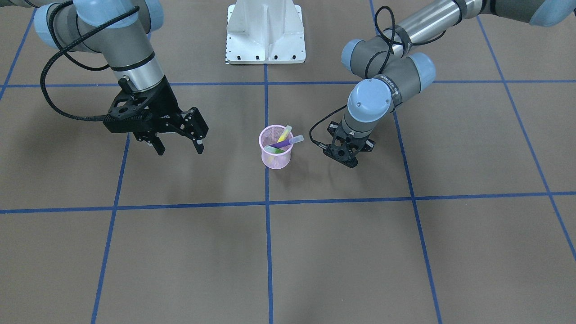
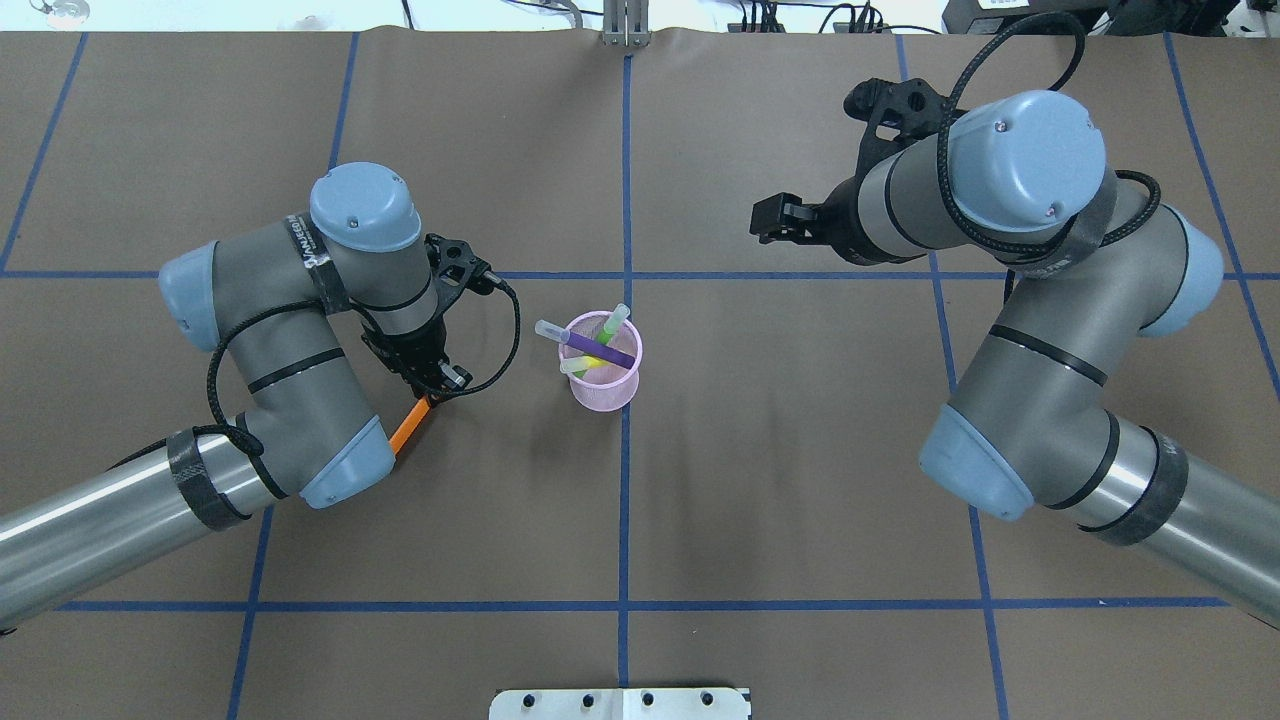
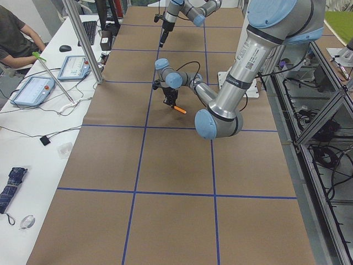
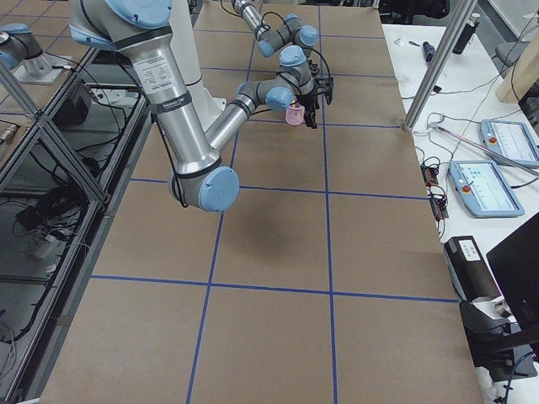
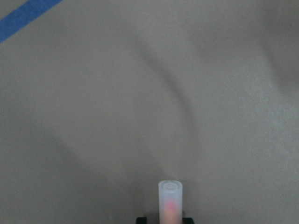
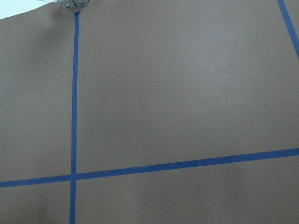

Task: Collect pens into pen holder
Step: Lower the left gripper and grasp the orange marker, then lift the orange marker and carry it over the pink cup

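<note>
The pink mesh pen holder [image 1: 275, 157] [image 2: 605, 388] stands upright at the table's centre. A purple pen [image 2: 592, 348], a yellow pen [image 1: 284, 133] and a green pen [image 2: 613, 322] lean inside it, caps sticking out over the rim. My left gripper [image 2: 428, 392] points down beside the holder, apart from it, and is closing on the orange pen [image 2: 407, 428] [image 3: 179, 109]. The pen's whitish cap [image 5: 170, 198] shows between the fingers in the left wrist view. My right gripper [image 1: 178, 147] hangs open and empty above the table on the holder's other side.
The white robot base plate [image 1: 265, 31] sits at the table's robot-side edge. Blue tape lines [image 6: 74, 93] cross the brown table cover. A side bench with tablets [image 3: 33, 88], a metal post [image 3: 83, 38] and a seated person [image 3: 14, 36] lies beyond the far edge.
</note>
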You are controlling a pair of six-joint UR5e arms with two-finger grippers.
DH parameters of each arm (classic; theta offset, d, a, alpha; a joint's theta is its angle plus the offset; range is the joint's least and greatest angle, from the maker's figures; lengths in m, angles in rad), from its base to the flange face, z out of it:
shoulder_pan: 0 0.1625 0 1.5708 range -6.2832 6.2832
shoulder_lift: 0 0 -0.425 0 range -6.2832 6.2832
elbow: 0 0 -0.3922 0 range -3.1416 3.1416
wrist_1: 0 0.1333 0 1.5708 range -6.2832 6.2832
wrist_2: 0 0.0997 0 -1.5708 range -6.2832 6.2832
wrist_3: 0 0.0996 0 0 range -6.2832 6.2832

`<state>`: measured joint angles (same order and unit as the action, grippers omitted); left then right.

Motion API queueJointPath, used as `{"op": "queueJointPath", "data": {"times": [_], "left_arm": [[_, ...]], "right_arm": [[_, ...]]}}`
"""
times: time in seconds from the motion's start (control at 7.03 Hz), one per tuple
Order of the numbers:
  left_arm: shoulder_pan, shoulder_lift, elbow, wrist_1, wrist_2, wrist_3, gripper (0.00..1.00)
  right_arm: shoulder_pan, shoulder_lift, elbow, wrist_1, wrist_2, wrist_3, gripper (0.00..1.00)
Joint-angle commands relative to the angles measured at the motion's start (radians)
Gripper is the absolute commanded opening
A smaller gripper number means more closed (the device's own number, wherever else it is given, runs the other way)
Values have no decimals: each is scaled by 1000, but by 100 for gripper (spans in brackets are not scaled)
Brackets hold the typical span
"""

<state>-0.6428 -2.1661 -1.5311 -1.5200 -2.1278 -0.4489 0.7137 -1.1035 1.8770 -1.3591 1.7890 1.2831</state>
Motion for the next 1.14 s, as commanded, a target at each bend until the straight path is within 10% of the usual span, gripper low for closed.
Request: {"op": "queueJointPath", "data": {"times": [0.0,0.71,1.0], "left_arm": [[-3,-24,-61,73,-1,-16,0],[-110,-134,-264,69,25,-160,0],[-13,-196,-247,-106,173,-358,0]], "right_arm": [[9,1,1,0,1,2,100],[30,1,4,0,4,-1,100],[33,-6,4,0,6,-5,100]]}}
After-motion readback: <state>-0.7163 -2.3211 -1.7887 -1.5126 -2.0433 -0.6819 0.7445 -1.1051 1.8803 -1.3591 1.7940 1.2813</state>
